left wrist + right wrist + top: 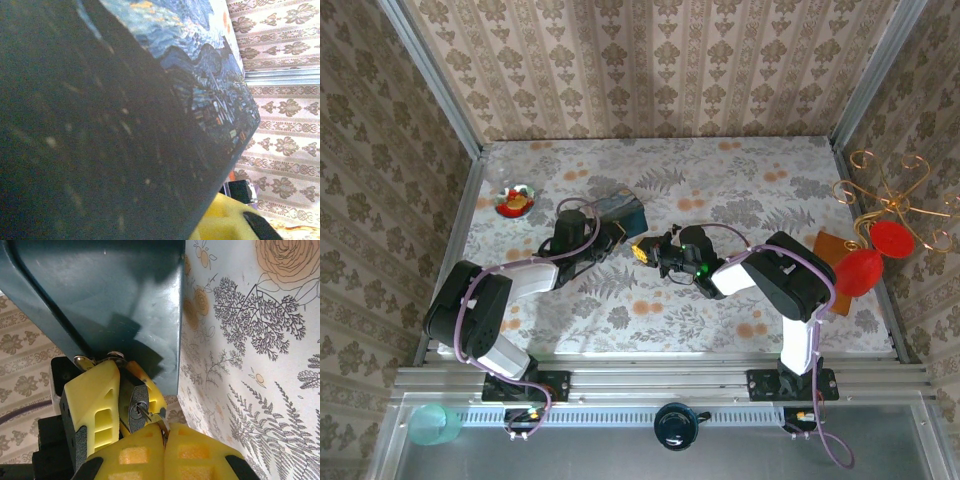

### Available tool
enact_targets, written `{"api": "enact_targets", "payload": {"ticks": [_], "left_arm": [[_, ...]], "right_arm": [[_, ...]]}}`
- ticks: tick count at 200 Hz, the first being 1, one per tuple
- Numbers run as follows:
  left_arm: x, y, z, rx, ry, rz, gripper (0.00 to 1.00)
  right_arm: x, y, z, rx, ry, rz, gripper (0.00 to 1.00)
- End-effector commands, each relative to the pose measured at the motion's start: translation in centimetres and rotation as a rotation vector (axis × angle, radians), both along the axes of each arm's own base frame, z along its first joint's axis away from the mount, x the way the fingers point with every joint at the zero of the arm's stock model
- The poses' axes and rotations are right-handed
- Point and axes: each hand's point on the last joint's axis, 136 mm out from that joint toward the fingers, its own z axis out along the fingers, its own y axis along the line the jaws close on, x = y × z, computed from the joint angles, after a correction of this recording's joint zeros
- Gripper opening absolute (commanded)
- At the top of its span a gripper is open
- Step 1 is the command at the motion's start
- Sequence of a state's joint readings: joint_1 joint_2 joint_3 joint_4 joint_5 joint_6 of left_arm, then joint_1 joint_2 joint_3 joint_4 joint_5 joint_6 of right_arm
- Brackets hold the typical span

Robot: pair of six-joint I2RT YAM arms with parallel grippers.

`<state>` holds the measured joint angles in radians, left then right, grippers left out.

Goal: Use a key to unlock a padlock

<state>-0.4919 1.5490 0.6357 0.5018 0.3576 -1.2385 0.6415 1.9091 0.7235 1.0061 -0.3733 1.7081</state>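
Pinching key point(149, 416), right gripper point(164, 434) is clamped on it, tip at padlock point(134, 401) keyhole just ahead. Left gripper point(122, 372) seemingly grips padlock, box point(125, 300) beyond.

1. Left arm point(485, 305) and right arm point(790, 285) are showing black links with white shells.
2. Purple-grey cables point(520, 262) are running along both arms down to the black base plates point(535, 385).
3. Left hand point(127, 387) and right hand point(164, 435) are wearing yellow slotted fingers point(135, 455) on black mounts.
4. A green LED point(702, 268) is glowing on the right wrist.
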Motion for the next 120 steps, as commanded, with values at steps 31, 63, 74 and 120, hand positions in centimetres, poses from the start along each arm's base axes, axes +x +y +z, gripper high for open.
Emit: {"api": "enact_targets", "payload": {"ticks": [31, 63, 74, 120], "left_arm": [[-4.3, -5.2, 1.4, -0.114, -0.067, -0.283, 0.03], [-4.5, -5.3, 1.1, -0.099, -0.067, -0.289, 0.02], [-4.5, -5.3, 1.1, -0.099, -0.069, -0.290, 0.02], [-4.6, -5.9, 1.4, -0.105, -0.071, -0.300, 0.02]], "right_arm": [[0.8, 1.1, 4.1, 0.047, -0.123, 0.019, 0.00], [1.4, 1.0, 3.5, 0.085, -0.119, 0.000, 0.00], [1.4, 1.2, 3.7, 0.075, -0.127, 0.010, 0.00], [1.3, 2.3, 5.2, 0.061, -0.161, 0.056, 0.00]]}}
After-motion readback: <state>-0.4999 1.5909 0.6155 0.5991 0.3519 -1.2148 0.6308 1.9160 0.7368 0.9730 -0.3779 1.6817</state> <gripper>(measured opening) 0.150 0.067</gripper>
